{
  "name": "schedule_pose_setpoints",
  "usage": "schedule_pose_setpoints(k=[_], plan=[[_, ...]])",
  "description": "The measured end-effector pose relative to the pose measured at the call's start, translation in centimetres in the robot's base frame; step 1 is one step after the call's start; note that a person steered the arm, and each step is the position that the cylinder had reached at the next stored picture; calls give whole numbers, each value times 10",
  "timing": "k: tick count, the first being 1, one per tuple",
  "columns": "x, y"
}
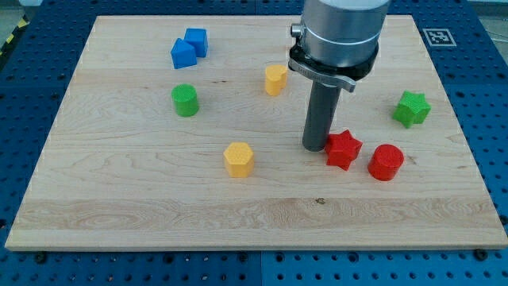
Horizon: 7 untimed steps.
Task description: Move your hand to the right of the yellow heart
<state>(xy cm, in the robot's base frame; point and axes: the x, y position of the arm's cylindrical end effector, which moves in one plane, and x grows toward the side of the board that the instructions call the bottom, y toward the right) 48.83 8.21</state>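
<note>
While my tip (pixel 315 148) is resting on the wooden board (pixel 119 199) just beside the red star (pixel 343 148), which is touching or nearly touching it on the view's right, the task is looking unfinished. The tip is a bare rod with nothing to open or close, and it is holding nothing. The yellow heart (pixel 275 79) is lying toward the view's top and slightly left of the tip, well apart. I am judging that the tip needs to travel toward the view's top, stopping just right of the heart. A yellow hexagon (pixel 238 159) is sitting to the tip's left.
</note>
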Motion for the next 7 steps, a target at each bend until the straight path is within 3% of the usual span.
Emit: schedule_pose_setpoints(k=[3,7], plan=[[1,22],[-77,22]])
